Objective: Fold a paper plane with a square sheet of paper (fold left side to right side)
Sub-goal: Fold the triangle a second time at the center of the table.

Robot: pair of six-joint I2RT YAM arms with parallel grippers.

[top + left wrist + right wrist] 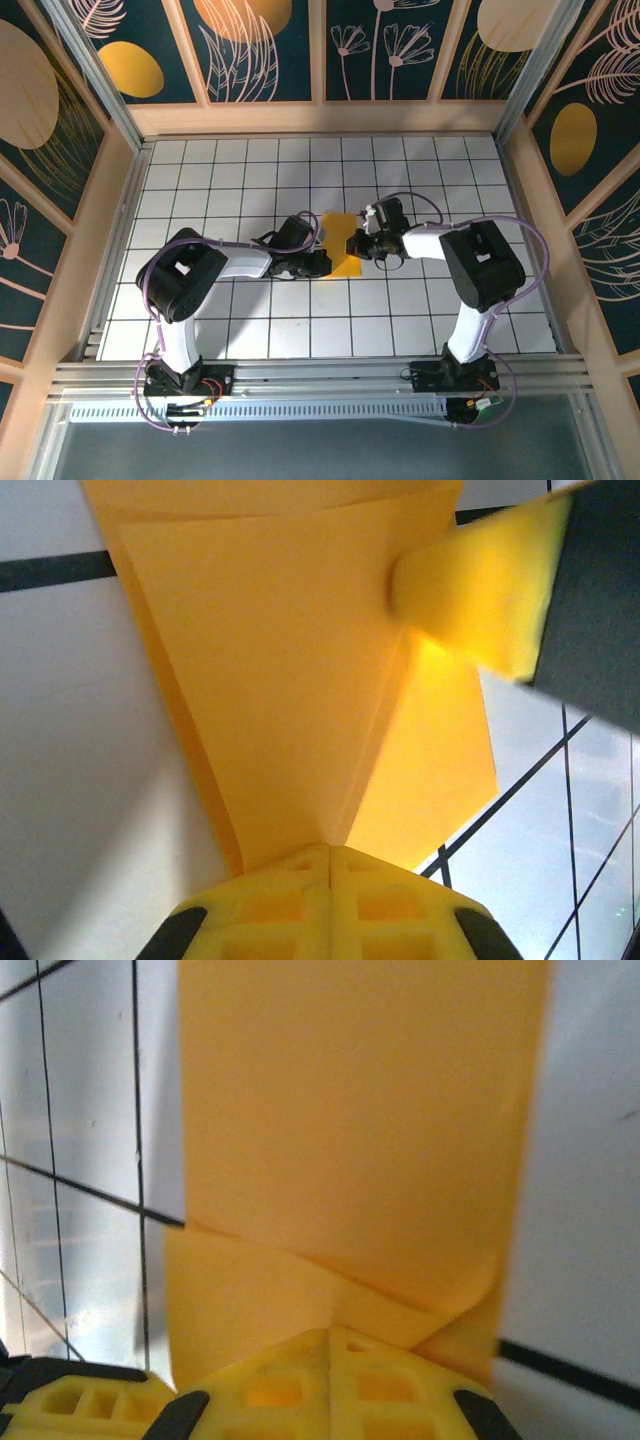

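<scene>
Yellow ridged fingertips of the left claw (330,862) are seen closest, at the bottom of the left wrist view, and they are pressed tight together. An edge of the thin yellow-orange square sheet of paper (280,660) looks to be pinched between them, because a crease runs straight into the line where they meet. The right claw (330,1345) is shut tight as well. The paper is crinkled right where it goes into that claw, so it seems to be held there too. From above, the sheet is found near the middle of the white counter with black grid lines (400,310), between the two claws, which are very close to each other. It is already folded in part.

Several things could go wrong from here. If the claws are pulled away from each other, the thin paper could be ripped, since it is gripped at two spots. If they are pushed together, it could be crumpled instead of folded flat. If the left side is carried over without its edge being lined up with the right side, a crooked crease would be made and the fold would be spoiled. The paper could also be dropped if it slides out of a pinch, because so little of it is held. And the claws could be bumped together, as they are so close.
</scene>
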